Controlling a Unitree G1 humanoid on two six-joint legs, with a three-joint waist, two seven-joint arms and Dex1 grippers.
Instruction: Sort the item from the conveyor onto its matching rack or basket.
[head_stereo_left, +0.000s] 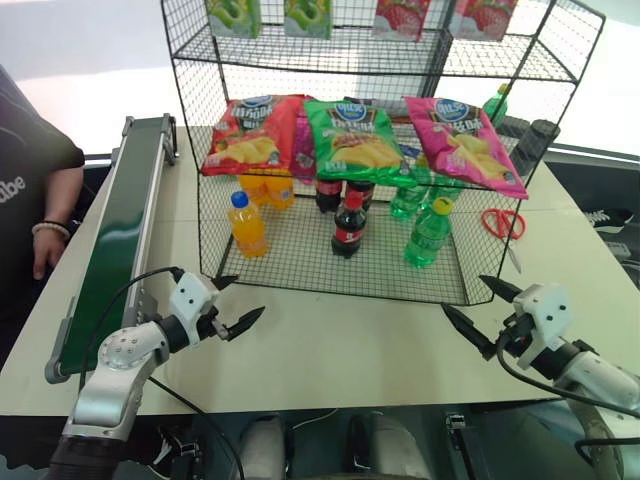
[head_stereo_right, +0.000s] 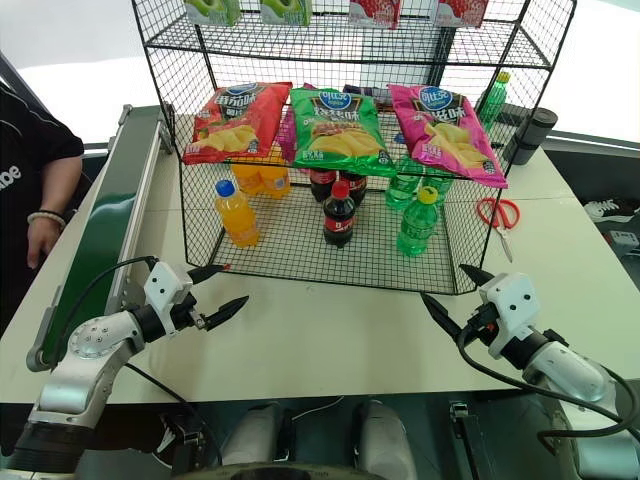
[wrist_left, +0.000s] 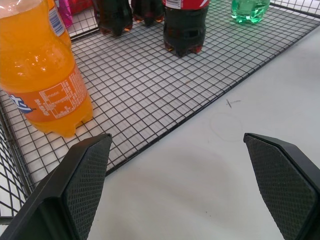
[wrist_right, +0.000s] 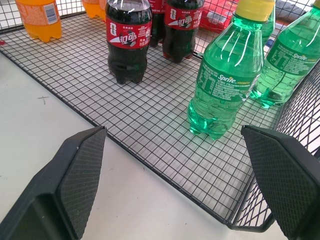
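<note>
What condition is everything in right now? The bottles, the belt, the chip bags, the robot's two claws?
left gripper: jaws open, holding nothing
right gripper: jaws open, holding nothing
green soda bottle: upright on the rack's bottom tier, capped
cola bottle: upright, capped
orange drink bottle: upright, capped
conveyor: belt bare
chip bags: lying tilted on the rack
scissors: lying flat on the table

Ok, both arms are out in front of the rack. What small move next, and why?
Probably ease both arms back a little from the rack. The green bottle with the yellow cap already stands upright on the bottom tier, in front of other green bottles. The left gripper and right gripper are both open over the table, holding nothing.
</note>
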